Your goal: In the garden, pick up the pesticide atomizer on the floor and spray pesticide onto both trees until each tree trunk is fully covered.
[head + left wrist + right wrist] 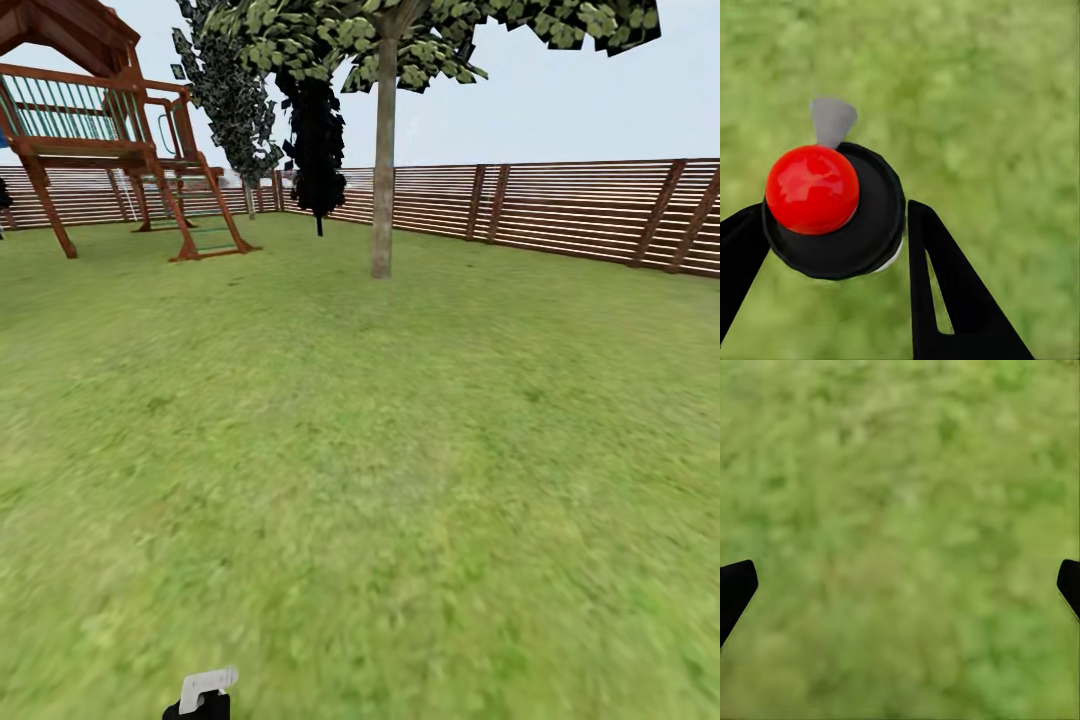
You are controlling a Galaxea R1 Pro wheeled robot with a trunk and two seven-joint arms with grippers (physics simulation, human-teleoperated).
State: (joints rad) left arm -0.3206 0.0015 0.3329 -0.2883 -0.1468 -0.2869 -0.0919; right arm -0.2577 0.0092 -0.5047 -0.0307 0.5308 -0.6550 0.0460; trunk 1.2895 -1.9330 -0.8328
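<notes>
The pesticide atomizer [832, 214] has a black round cap, a glossy red ball on top and a small grey nozzle. My left gripper [832, 219] is shut on it, one black finger [945, 285] pressed to each side of the cap, above the floor [1005, 112] of blurry green grass. In the head view the atomizer's white top [208, 684] peeks in at the bottom edge. Far ahead stands a tree, its trunk [383, 170] straight, bare and grey-beige under a leafy crown. A second tree [235, 100] stands farther back left. My right gripper [900, 577] is open over bare grass.
A brown slatted fence [560, 210] closes the lawn at the back and right. A wooden play structure [110, 130] with ladders stands at the back left. A dark, almost black tree [318, 140] stands by the fence. Open lawn [380, 450] stretches between me and the trunk.
</notes>
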